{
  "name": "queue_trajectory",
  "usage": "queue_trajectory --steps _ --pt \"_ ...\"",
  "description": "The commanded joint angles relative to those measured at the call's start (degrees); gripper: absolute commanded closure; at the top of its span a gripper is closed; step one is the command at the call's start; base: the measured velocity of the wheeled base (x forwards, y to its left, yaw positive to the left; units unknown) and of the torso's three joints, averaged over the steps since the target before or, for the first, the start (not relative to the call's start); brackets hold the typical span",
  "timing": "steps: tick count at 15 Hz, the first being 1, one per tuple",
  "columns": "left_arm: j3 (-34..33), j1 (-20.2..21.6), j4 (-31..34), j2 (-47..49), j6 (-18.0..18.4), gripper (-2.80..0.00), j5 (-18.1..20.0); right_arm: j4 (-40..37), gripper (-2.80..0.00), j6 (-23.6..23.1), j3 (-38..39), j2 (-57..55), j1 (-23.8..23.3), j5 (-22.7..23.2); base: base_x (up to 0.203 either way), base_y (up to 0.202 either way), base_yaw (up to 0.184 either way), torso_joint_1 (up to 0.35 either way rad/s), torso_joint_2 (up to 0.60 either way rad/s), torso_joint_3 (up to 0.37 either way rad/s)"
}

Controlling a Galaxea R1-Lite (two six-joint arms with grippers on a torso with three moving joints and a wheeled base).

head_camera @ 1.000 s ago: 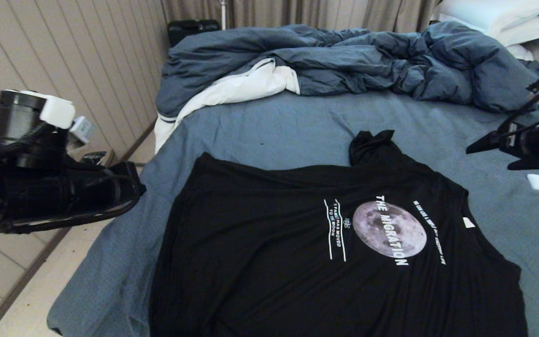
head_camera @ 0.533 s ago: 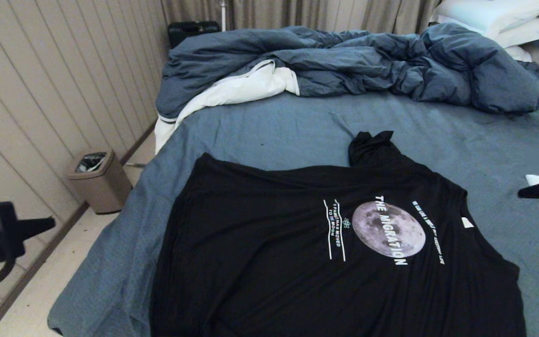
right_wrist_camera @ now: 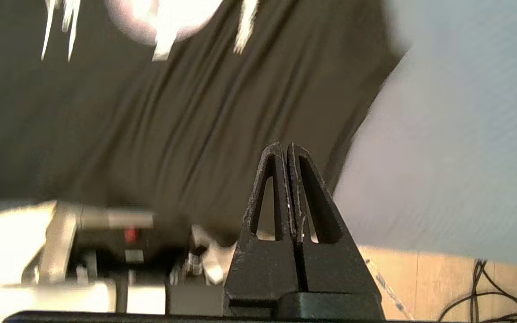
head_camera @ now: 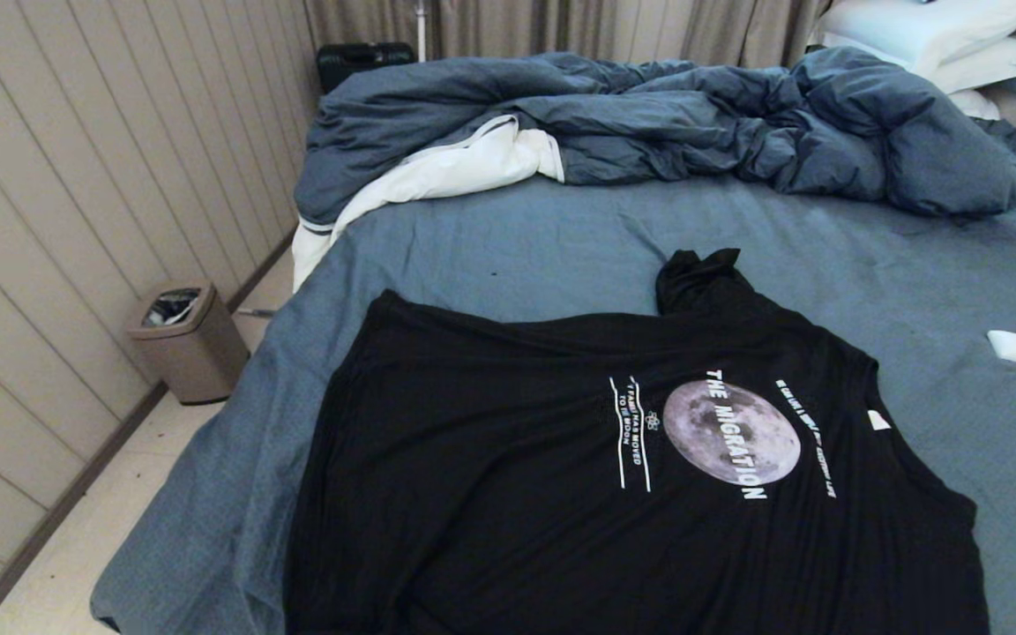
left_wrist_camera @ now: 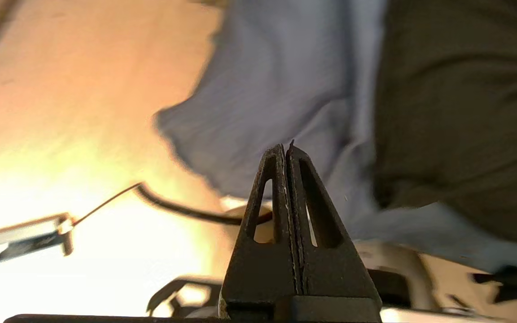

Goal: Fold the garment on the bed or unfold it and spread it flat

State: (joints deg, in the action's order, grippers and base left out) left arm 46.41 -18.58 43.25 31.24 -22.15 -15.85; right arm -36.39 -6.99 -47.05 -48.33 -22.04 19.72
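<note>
Bed (head_camera: 508, 238) carries shirt (head_camera: 508, 511) flat, collar toward my right. Both jaws closed, empty, off its near corners; right (right_wrist_camera: 285, 148) nearer collar.

Right tool (right_wrist_camera: 286, 148) closed and empty, above black garment (right_wrist_camera: 151, 125), bed (right_wrist_camera: 456, 134)

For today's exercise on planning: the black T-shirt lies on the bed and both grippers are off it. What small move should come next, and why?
Probably reach the right gripper toward the bunched sleeve at the far edge of the T-shirt to pull it flat. The rest lies spread on the bed, and both it and the left gripper are shut and empty.
</note>
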Motion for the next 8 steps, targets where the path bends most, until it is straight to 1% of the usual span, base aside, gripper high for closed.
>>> queue_trajectory --steps 1,3,4,6,7,8 --pt "-2.02 1.83 3.19 -8.65 0.12 0.00 -0.73 -2.29 0.00 -0.67 4.01 9.96 2.87 0.06 0.000 0.000 0.000 0.000 0.00 0.000" --pt "-4.32 4.49 5.79 -13.80 2.17 0.00 -0.97 -4.25 0.00 -1.07 8.23 16.68 7.98 -0.54 0.000 0.000 0.000 0.000 0.00 0.000" --pt "-6.36 5.71 6.67 -15.19 2.99 0.00 -1.40 -4.57 0.00 -1.11 10.89 20.20 9.33 -1.49 0.000 0.000 0.000 0.000 0.00 0.000" --pt "-9.70 6.33 5.98 -15.24 3.12 0.00 -2.65 -4.00 0.00 -1.20 16.53 26.97 10.51 -3.62 0.000 0.000 0.000 0.000 0.00 0.000" --pt "-10.12 6.36 5.08 -15.24 3.18 0.00 -2.50 -3.11 0.00 -1.23 19.00 29.45 11.01 -4.50 0.000 0.000 0.000 0.000 0.00 0.000" --pt "-10.29 6.36 2.50 -15.24 3.58 0.00 -2.29 -2.17 0.00 -1.24 21.40 31.87 11.31 -5.46 0.000 0.000 0.000 0.000 0.00 0.000"
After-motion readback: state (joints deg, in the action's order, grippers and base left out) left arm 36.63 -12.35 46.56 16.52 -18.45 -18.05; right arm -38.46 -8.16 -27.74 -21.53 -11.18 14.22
